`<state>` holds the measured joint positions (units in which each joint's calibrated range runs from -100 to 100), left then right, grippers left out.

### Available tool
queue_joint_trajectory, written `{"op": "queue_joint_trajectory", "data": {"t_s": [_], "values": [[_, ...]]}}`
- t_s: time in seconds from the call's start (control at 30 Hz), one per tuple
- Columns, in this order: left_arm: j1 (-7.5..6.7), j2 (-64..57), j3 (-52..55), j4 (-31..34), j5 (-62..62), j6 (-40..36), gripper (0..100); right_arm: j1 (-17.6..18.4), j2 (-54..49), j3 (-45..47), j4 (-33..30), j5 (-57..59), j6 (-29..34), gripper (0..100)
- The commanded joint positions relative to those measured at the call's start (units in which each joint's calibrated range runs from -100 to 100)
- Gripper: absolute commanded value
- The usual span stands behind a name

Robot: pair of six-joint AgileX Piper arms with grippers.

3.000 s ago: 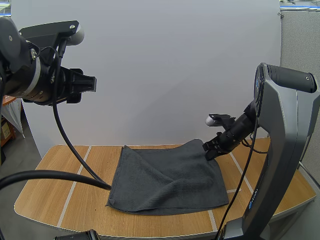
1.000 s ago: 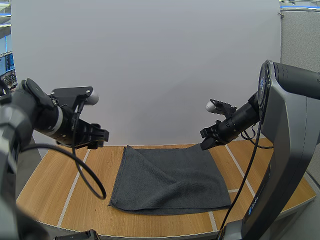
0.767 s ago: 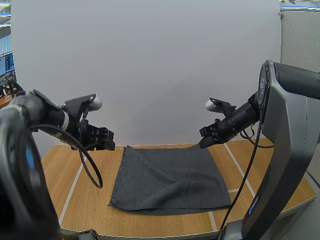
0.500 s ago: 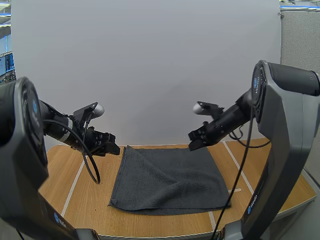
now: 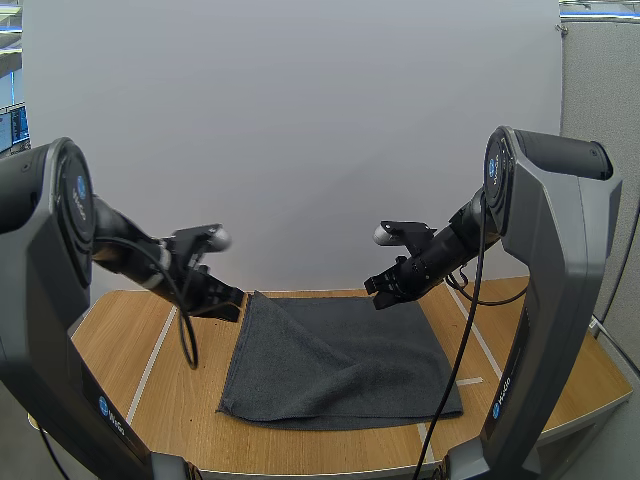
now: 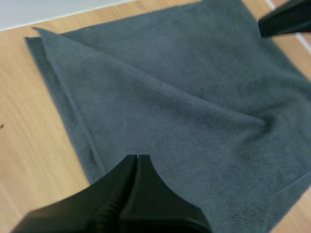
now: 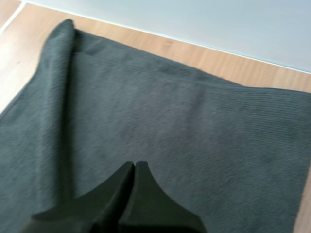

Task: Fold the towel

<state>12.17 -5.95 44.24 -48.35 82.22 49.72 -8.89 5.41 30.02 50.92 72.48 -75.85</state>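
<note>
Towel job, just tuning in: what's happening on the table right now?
Neither arm holds anything. The dark grey towel lies on the wooden table, a diagonal fold across it. The left gripper hovers at its far left corner and the right gripper near its far right corner, both shut on nothing.

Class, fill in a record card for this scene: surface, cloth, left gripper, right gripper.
surface: wooden table
cloth: dark grey towel, lying on the table, a diagonal ridge across it
left gripper: shut on nothing, by the towel's far left corner
right gripper: shut on nothing, above the towel's far edge
</note>
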Motion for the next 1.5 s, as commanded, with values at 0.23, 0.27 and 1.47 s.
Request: {"op": "queue_joint_trajectory", "data": {"t_s": [0.23,0.27,1.47], "values": [[-9.1,8.1,-0.3,6.4,-22.9,-3.4,0,0.1,5.7,-4.0,0.6,-5.6,-0.9,0],[-9.1,8.8,-0.3,6.5,-23.3,-3.4,0,0.1,6.1,-4.1,0.5,-6.0,-1.2,0],[-9.1,18.8,2.9,10.7,-34.5,-1.1,0,2.0,15.7,-5.1,1.7,-24.6,-3.8,0]]}}
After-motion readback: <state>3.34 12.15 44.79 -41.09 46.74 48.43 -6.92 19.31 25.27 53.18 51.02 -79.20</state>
